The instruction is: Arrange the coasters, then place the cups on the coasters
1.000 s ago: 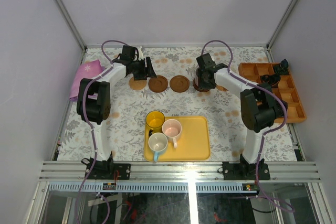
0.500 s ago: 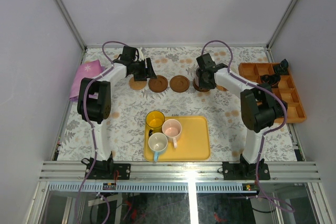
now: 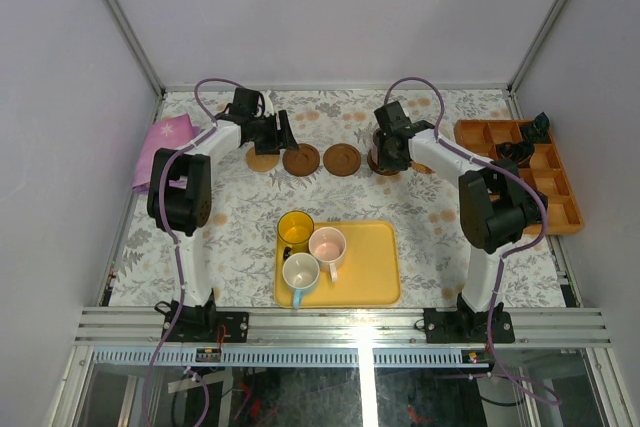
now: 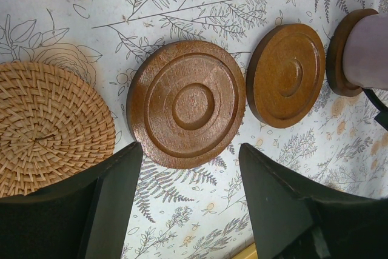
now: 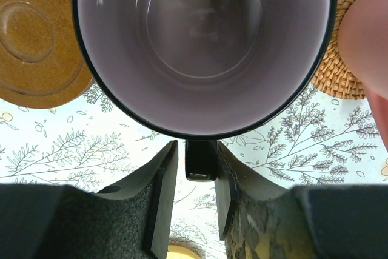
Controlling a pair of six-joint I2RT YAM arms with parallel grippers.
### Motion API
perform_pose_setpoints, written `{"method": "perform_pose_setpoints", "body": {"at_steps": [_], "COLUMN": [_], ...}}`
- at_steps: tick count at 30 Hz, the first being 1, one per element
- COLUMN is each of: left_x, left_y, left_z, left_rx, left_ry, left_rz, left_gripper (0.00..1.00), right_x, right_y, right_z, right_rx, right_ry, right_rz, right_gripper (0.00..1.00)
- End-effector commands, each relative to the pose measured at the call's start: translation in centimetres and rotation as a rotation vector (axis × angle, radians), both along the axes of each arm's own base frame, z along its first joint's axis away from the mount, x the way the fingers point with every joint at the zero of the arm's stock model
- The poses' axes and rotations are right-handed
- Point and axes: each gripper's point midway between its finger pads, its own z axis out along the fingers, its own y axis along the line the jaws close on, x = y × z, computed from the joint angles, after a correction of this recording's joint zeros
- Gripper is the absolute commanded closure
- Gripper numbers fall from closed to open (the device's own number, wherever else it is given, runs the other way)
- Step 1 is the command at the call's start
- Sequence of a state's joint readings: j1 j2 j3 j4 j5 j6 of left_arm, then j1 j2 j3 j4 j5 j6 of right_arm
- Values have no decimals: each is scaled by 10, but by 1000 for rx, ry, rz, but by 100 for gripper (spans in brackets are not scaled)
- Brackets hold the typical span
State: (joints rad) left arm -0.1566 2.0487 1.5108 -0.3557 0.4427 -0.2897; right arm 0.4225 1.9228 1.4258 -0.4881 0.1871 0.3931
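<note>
Right gripper (image 5: 197, 150) loosely around purple cup (image 5: 203, 40) handle; cup sat on a coaster (image 4: 337, 59). Left gripper (image 4: 189, 150) gaped, empty, over dark coaster (image 4: 191, 104).

**Your table: a row of coasters at the back, trays at front and right**

Your floral-patterned table (image 3: 240, 237) carries a row near its far edge. A woven coaster (image 4: 48, 125) lies just beside a dark wooden coaster (image 4: 188, 104). Next come a lighter wooden coaster (image 4: 290, 74) and a fourth coaster (image 4: 338, 59) under the greyish purple cup (image 4: 370, 53). A yellow tray (image 3: 370, 257) lies front and centre. An orange compartment tray (image 3: 560, 212) sits at the right edge, and a purple cloth (image 3: 160, 147) at the far left.
</note>
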Motion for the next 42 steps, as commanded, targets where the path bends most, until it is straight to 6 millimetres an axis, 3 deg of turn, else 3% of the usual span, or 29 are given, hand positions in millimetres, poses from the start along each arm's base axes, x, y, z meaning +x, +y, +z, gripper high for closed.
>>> {"method": "perform_pose_setpoints", "body": {"at_steps": [1, 12, 21, 27, 31, 32, 33, 34, 35, 39, 42], "left_x": [6, 4, 3, -5, -19, -23, -27, -31, -34, -47, -57], "left_y": [-2, 0, 0, 2, 8, 9, 10, 9, 9, 6, 6], "left_z": [2, 2, 16, 30, 39, 41, 49, 54, 59, 79, 86], "left_rx": [-9, -4, -5, 8, 33, 36, 35, 31, 26, 13, 19], "left_ry": [-10, -11, -45, -77, -95, -98, -117, -128, -141, -196, -222], "left_rz": [-13, -10, -22, -30, -19, -16, -13, -11, -11, -7, -4], "left_gripper": [35, 35, 33, 32, 32, 32, 32, 31, 31, 31, 31], "right_x": [3, -3, -12, -16, -18, -17, -18, -18, -17, -12, -13], "right_y": [8, 4, -9, -15, -17, -18, -19, -20, -22, -20, -12], "right_z": [26, 21, 38, 75, 111, 119, 127, 132, 141, 167, 165], "right_rx": [64, 52, 19, 30, 81, 94, 108, 119, 134, 169, 169], "right_ry": [-50, -35, -66, -157, -293, -338, -383, -418, -463, -566, -525], "right_rz": [0, -11, -27, -6, 9, 3, -1, -7, -16, -6, 48], "right_gripper": [64, 63, 51, 45, 42, 36, 25, 7, 0, 1, 1]}}
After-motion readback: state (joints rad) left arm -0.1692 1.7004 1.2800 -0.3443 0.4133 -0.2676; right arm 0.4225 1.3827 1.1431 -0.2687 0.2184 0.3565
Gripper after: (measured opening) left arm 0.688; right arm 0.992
